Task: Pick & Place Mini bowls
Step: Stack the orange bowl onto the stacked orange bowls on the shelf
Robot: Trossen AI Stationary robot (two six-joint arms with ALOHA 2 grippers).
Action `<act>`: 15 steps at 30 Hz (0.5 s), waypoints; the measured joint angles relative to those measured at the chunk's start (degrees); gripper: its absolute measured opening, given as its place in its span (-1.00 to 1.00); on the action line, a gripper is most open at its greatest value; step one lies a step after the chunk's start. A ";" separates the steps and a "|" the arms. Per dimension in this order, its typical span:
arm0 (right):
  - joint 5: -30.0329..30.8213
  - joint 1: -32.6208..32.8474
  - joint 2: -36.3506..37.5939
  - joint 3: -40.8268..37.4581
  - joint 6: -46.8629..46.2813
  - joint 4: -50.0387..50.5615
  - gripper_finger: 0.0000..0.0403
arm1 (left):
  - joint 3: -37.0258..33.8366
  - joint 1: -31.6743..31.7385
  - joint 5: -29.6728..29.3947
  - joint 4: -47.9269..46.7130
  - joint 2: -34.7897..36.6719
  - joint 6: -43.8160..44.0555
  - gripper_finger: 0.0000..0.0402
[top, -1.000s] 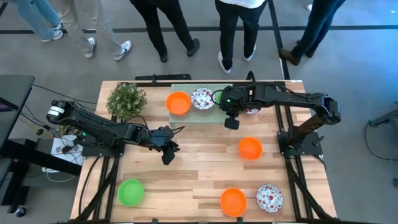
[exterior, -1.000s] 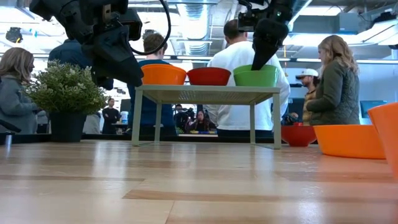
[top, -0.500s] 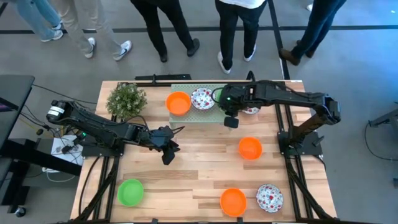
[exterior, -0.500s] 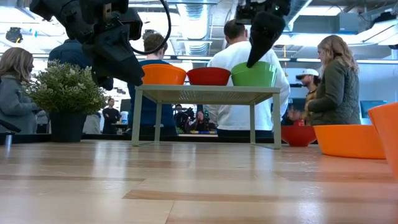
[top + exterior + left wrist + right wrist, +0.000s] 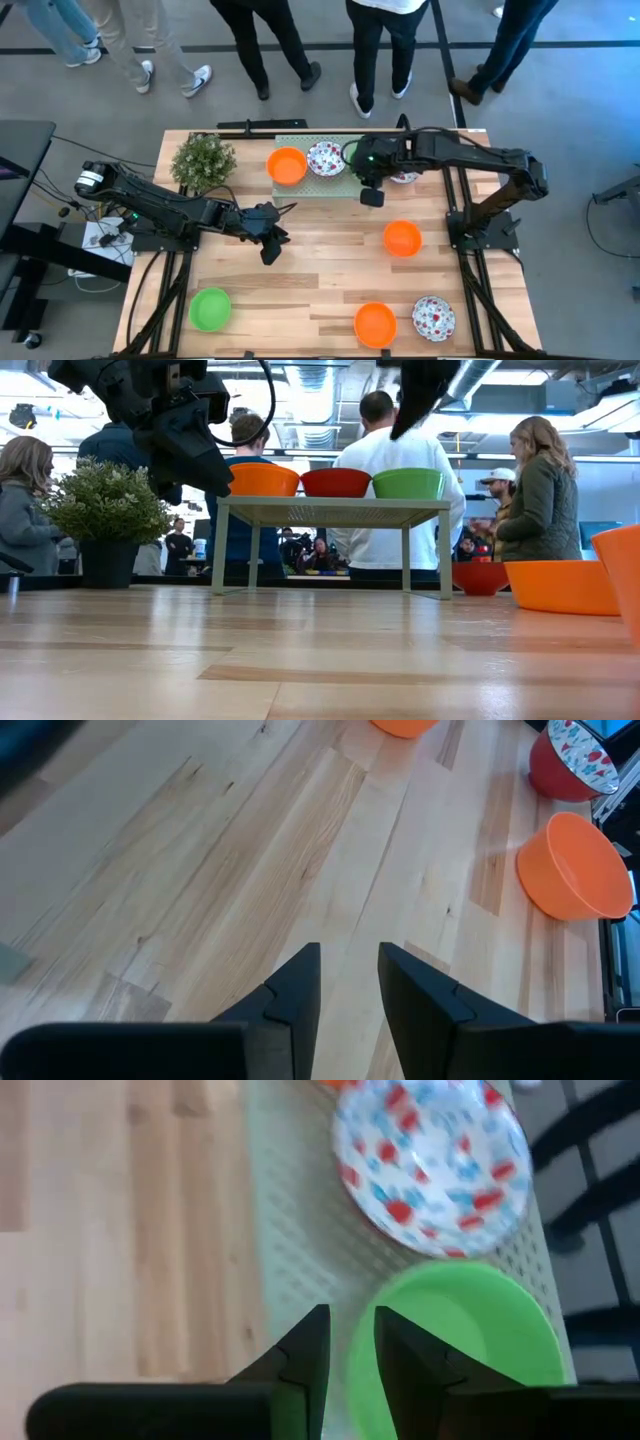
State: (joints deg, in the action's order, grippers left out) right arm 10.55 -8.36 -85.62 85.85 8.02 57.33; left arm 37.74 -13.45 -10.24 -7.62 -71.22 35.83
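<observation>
Green mini bowl (image 5: 455, 1335) sits on mesh rack (image 5: 300, 1240), beside speckled bowl (image 5: 430, 1165). Right gripper (image 5: 350, 1342) above it, fingers nearly closed, empty. Bowl prob. light, rigid, slick; grip rim. Left gripper (image 5: 348, 982) idle, narrow gap, mid-table.

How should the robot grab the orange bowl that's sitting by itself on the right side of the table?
Probably by its rim. The orange bowl sits upright with its mouth open to the ceiling and bare wood all around, so a tool could come straight down and put one finger inside and one outside the thin wall. The right tool is nearest; it hangs by the rack.
</observation>
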 joint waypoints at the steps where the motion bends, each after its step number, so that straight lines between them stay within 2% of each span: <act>1: -0.03 0.98 0.00 0.73 0.01 0.31 -0.61 | 0.00 0.00 0.00 0.00 0.02 0.00 -0.48; 11: -0.06 11.66 0.04 4.63 -7.13 6.19 -0.61 | 0.00 0.00 0.02 0.22 0.02 0.00 -0.48; 15: -0.11 14.99 0.04 4.63 -13.96 7.34 -0.62 | 0.00 0.00 0.02 0.24 0.02 0.00 -0.48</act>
State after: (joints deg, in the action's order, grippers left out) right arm 10.44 6.64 -85.58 90.48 -5.94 64.68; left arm 37.74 -13.45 -10.22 -7.38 -71.20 35.83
